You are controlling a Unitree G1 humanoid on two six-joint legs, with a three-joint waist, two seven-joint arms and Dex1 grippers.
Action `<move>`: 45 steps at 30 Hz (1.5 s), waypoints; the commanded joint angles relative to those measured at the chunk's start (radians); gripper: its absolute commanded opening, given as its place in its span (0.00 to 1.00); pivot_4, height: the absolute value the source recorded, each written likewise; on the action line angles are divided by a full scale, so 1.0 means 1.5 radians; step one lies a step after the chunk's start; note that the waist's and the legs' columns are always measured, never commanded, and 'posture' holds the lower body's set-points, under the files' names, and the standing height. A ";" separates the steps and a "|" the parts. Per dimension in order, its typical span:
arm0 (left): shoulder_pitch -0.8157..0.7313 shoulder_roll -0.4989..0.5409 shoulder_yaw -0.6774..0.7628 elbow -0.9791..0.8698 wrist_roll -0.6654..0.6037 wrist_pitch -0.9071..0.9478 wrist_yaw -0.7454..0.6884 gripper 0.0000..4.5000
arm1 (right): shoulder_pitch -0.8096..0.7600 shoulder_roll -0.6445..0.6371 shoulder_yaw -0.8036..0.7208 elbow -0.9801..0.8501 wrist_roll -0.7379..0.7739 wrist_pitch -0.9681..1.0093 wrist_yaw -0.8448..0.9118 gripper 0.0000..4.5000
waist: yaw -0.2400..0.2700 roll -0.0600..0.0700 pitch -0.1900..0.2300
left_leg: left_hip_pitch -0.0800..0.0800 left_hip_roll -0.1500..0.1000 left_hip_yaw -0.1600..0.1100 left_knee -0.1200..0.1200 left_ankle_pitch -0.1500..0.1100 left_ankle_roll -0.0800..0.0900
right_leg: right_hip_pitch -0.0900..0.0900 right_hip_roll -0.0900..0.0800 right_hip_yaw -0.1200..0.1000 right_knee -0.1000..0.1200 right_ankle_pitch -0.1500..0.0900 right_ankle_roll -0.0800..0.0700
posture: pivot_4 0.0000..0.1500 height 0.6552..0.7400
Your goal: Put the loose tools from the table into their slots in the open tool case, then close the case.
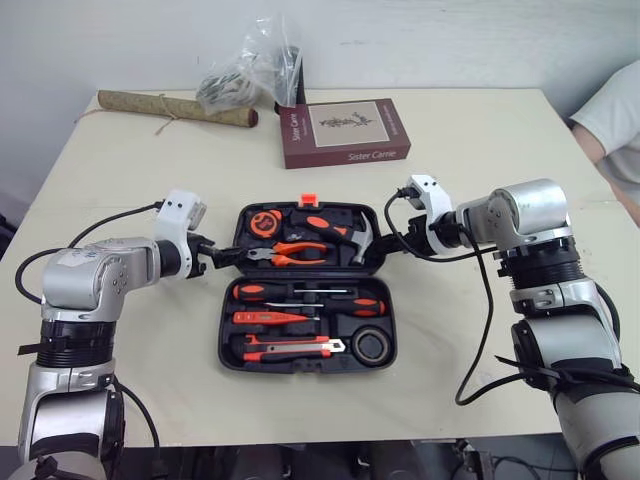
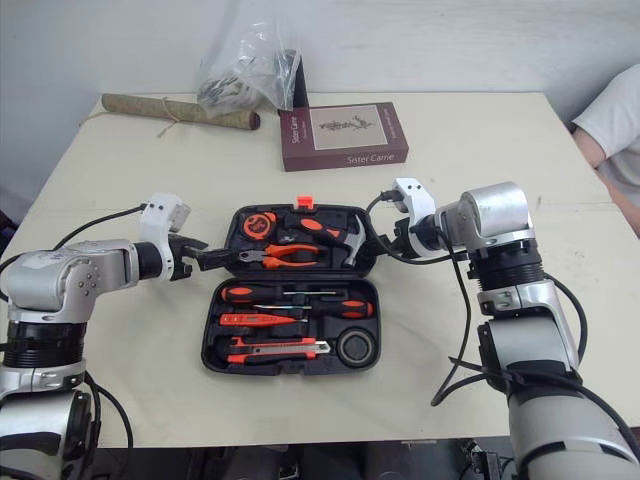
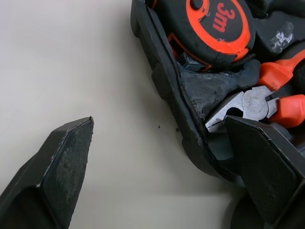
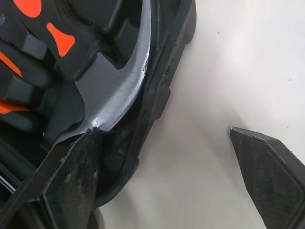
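The black tool case (image 1: 305,369) lies open at the table's middle, lid half toward the back. The lid holds a tape measure (image 3: 214,24), orange pliers (image 1: 295,251) and a hammer (image 1: 345,230). Screwdrivers (image 1: 300,292), a utility knife (image 1: 290,347) and a roll of tape (image 1: 371,346) sit in the base. My left gripper (image 1: 228,255) is open astride the lid's left wall, one finger by the pliers' nose (image 3: 257,102), the other over the table. My right gripper (image 1: 392,240) is open astride the lid's right wall, beside the hammer head (image 4: 119,95).
A dark red book (image 1: 345,132) lies behind the case. A rolled mat (image 1: 175,108) and a clear plastic bag (image 1: 250,70) sit at the back left. A person's sleeve (image 1: 615,120) shows past the table's right edge.
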 commanded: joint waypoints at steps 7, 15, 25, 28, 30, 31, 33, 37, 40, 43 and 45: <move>0.036 -0.063 0.035 -0.021 0.010 -0.008 0.036 0.35 | 0.028 0.022 -0.046 0.018 0.019 0.030 -0.033 0.24 | 0.001 -0.002 -0.001 | 0.003 0.000 0.000 0.000 0.000 0.000 | 0.003 0.000 0.000 0.000 0.000 0.000 | 1.00 1.00; 0.034 -0.108 0.090 -0.038 -0.009 -0.096 0.020 0.01 | 0.098 0.083 -0.167 -0.100 0.061 -0.114 -0.050 0.00 | 0.001 -0.004 -0.003 | 0.010 0.001 -0.001 0.000 0.000 0.000 | 0.011 0.000 0.000 -0.001 0.000 0.000 | 1.00 1.00; 0.097 -0.138 0.094 -0.051 0.051 -0.475 -0.050 0.01 | 0.290 0.068 -0.143 -0.251 -0.017 -0.669 0.052 0.00 | 0.002 -0.004 -0.002 | -0.001 0.000 0.001 -0.001 0.000 -0.001 | -0.002 0.000 0.000 -0.001 0.000 0.000 | 1.00 1.00; 0.137 -0.135 0.070 -0.023 0.118 -0.677 -0.083 0.01 | 0.350 0.032 -0.103 -0.225 -0.096 -0.891 0.090 0.00 | 0.002 -0.004 -0.002 | -0.001 -0.001 0.001 -0.001 0.000 -0.001 | -0.002 0.000 0.000 -0.001 0.000 0.000 | 1.00 1.00; 0.165 -0.125 0.049 0.006 0.164 -0.806 -0.108 0.01 | 0.373 0.015 -0.086 -0.187 -0.136 -1.023 0.097 0.00 | 0.002 -0.004 -0.001 | -0.002 -0.004 0.001 -0.002 0.000 0.000 | -0.002 -0.001 0.000 -0.002 0.000 0.001 | 1.00 1.00; 0.186 -0.115 0.032 0.018 0.188 -0.867 -0.129 0.01 | 0.385 0.007 -0.081 -0.162 -0.154 -1.084 0.092 0.00 | 0.002 -0.004 -0.001 | -0.001 -0.004 0.001 -0.002 0.000 0.000 | -0.001 -0.001 0.000 -0.002 0.000 0.001 | 1.00 1.00; 0.221 -0.100 0.014 0.037 0.222 -0.973 -0.157 0.01 | 0.401 -0.007 -0.069 -0.119 -0.178 -1.177 0.094 0.00 | 0.001 -0.004 -0.001 | -0.001 -0.004 0.001 -0.001 0.000 0.000 | -0.001 -0.001 -0.001 -0.002 0.000 0.001 | 1.00 1.00; 0.283 -0.078 0.015 0.067 0.238 -1.061 -0.174 0.01 | 0.429 -0.023 -0.053 -0.048 -0.231 -1.331 0.055 0.00 | 0.001 -0.003 -0.001 | 0.003 0.000 0.001 -0.001 0.000 0.001 | 0.003 -0.001 0.000 -0.002 0.000 0.001 | 1.00 1.00; 0.348 -0.052 0.027 0.064 0.244 -1.101 -0.181 0.25 | 0.451 -0.043 -0.039 -0.002 -0.243 -1.411 0.062 0.20 | -0.001 -0.003 -0.001 | 0.008 0.000 0.001 -0.003 0.000 0.001 | 0.007 -0.002 0.000 -0.002 0.000 0.001 | 1.00 1.00; 0.419 -0.023 0.067 0.053 0.237 -1.123 -0.177 0.56 | 0.481 -0.079 -0.042 0.010 -0.253 -1.472 0.055 0.52 | -0.001 -0.003 -0.001 | 0.012 0.001 0.001 -0.006 0.000 0.001 | 0.012 -0.001 -0.001 -0.006 0.000 0.000 | 1.00 1.00; 0.472 -0.004 0.101 0.042 0.213 -1.100 -0.185 0.66 | 0.512 -0.111 -0.053 0.002 -0.240 -1.491 0.062 0.75 | -0.001 -0.003 -0.001 | 0.013 0.001 0.002 -0.006 0.000 0.001 | 0.012 -0.002 0.000 -0.006 0.000 0.000 | 1.00 1.00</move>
